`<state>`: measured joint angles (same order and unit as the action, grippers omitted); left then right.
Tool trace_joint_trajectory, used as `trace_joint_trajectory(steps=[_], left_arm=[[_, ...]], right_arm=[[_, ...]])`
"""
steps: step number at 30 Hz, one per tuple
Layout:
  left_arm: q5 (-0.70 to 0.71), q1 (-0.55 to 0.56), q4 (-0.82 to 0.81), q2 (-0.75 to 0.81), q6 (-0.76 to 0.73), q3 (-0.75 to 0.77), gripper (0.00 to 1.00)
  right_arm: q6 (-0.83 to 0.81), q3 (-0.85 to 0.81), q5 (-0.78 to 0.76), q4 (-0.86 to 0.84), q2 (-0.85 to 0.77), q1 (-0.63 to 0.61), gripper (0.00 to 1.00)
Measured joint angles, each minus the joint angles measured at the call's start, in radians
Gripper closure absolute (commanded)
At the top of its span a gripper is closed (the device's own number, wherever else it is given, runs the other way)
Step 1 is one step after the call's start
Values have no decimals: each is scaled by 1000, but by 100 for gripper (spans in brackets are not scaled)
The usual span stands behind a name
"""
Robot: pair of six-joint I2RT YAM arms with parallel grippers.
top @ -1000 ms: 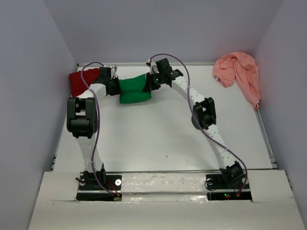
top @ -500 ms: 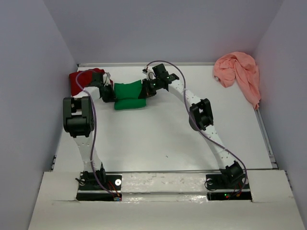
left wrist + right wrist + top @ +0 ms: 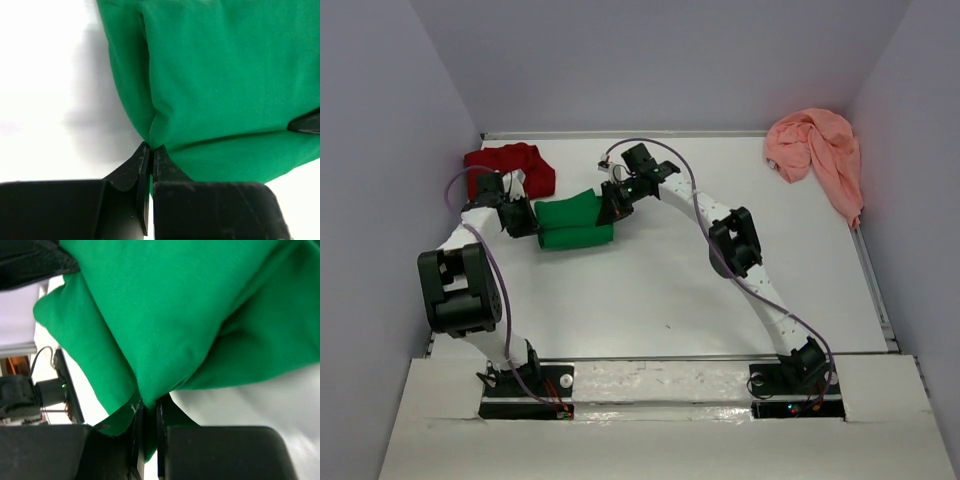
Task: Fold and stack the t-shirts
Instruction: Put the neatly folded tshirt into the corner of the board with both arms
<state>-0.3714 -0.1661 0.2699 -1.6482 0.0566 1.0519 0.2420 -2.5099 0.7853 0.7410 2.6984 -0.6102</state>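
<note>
The bright green t-shirt (image 3: 572, 221) is a folded bundle held between my two grippers at the back left of the table. My left gripper (image 3: 528, 222) is shut on its left edge (image 3: 165, 125). My right gripper (image 3: 611, 205) is shut on its right edge (image 3: 165, 315). The dark red t-shirt (image 3: 510, 164) lies crumpled in the back left corner, just behind my left gripper. The salmon-pink t-shirt (image 3: 818, 152) lies crumpled at the back right, apart from both grippers.
The white table (image 3: 650, 290) has a raised rim at the back and right. Grey walls stand close on the left, back and right. My left arm's elbow (image 3: 460, 290) hangs over the table's left edge.
Both grippers have carried the green t-shirt toward the near left, away from the back edge. The red t-shirt is now more exposed behind the left gripper.
</note>
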Motion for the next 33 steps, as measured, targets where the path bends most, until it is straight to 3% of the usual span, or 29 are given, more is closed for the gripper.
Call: trace_joint_trajectory(steps=[8, 21, 33], left_arm=[[-72, -146, 105, 112, -77, -47, 100], [-183, -329, 255, 119, -169, -65, 100], [-174, -430, 224, 97, -229, -68, 100]], right_arm=[[-40, 0, 85, -8, -33, -51, 100], [-80, -3, 170, 11, -32, -113, 100], [-77, -73, -147, -77, -16, -217, 100]])
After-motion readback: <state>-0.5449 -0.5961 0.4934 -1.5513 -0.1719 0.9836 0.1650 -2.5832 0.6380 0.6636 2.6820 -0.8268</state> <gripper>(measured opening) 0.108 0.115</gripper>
